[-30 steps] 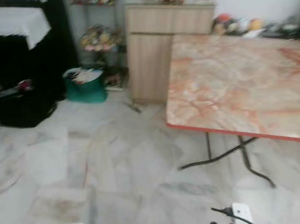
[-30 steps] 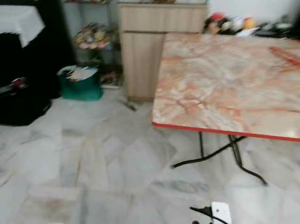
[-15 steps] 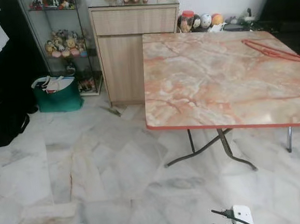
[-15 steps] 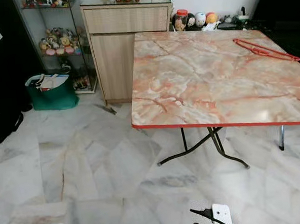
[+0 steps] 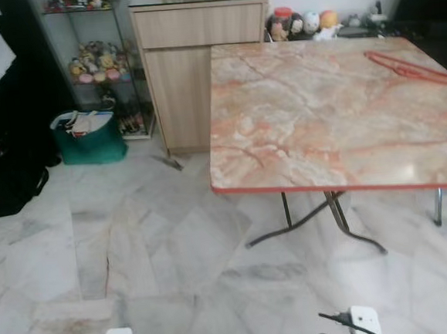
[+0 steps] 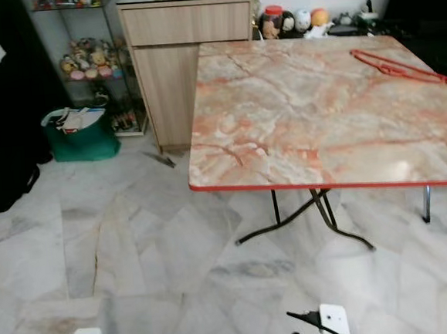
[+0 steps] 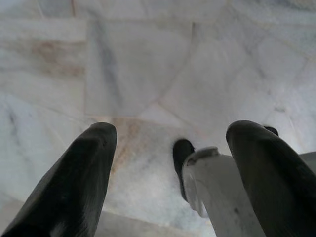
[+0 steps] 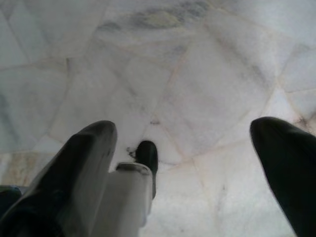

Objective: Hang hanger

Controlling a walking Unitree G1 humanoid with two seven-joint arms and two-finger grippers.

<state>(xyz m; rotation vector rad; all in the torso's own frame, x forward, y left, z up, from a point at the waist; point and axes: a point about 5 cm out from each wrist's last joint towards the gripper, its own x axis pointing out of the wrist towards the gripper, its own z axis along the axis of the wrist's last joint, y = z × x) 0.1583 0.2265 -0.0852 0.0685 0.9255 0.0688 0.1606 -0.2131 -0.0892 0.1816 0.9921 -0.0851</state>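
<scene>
Ahead, wide white marble floor (image 5: 160, 249); thin red hanger (image 6: 397, 67) slanting near orange marble table (image 5: 321, 128) far right edge; 2 grippers spread, empty.

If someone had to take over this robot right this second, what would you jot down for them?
Left gripper: open, holding nothing, hanging over the marble floor.
Right gripper: open, holding nothing, also low over the floor.
Red hanger: lying flat at the far right corner of the marble-topped table, untouched.
Done: robot faces the table, some way off.
Left: walk up to the table, pick up the hanger, find a place to hang it; no rail or hook can be made out here.
</scene>
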